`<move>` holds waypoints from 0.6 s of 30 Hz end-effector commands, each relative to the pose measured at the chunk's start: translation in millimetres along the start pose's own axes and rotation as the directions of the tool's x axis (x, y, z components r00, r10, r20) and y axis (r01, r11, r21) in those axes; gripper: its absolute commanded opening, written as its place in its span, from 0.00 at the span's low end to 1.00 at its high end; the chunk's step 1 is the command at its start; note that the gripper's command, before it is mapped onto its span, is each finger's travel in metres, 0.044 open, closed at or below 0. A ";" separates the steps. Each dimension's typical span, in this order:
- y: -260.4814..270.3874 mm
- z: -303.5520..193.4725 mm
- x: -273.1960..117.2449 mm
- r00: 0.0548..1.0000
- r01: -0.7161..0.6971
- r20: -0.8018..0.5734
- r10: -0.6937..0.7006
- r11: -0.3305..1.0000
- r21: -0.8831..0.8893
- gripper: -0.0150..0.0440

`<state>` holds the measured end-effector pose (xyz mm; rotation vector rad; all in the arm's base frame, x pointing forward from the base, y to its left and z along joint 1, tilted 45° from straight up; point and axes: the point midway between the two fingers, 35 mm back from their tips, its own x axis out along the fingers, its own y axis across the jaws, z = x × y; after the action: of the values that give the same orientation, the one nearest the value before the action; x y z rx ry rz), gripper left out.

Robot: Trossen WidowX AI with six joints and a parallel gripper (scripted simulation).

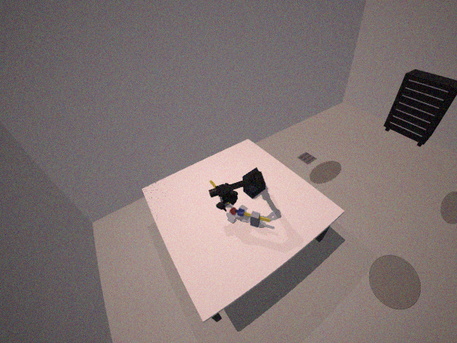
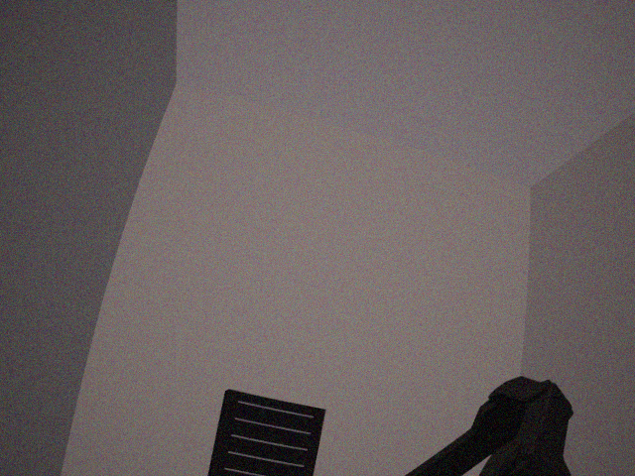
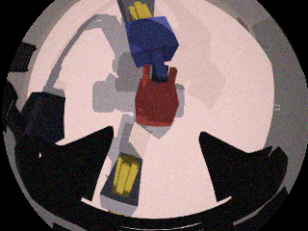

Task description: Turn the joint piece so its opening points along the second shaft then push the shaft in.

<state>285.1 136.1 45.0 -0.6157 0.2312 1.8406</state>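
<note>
The red joint piece [image 1: 233,211] [image 3: 156,103] is hinged to the blue piece [image 1: 240,211] [image 3: 150,40] on the first yellow shaft [image 1: 265,219] [image 3: 140,11], which runs through a grey block [image 1: 254,220]. The second yellow shaft [image 1: 211,183] [image 3: 126,176] lies in another grey block [image 3: 120,198], below the red piece in the wrist view and apart from it. The red piece's far end faces roughly toward that shaft; its opening is not visible. My gripper [image 1: 227,204] [image 3: 158,134] is open and empty, above the gap between red piece and second shaft. In the top view the arm hides most of the second block.
The white table [image 1: 206,258] [image 3: 241,96] carries the blocks and the dark arm base [image 1: 254,182] [image 3: 45,115]. The arm [image 2: 523,424] shows at the lower right of the exterior view. A black slatted cabinet [image 1: 422,106] [image 2: 266,435] stands away from the table.
</note>
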 end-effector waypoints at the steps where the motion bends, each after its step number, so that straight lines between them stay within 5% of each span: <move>1: 2.3 -3.3 17.0 1.000 -0.003 0.010 0.003 1.000 0.012 1.00; 18: 3.2 23.4 41.2 1.000 -0.003 0.016 0.003 1.000 0.013 1.00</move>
<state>268.6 177.4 43.5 -0.6075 0.2215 1.8446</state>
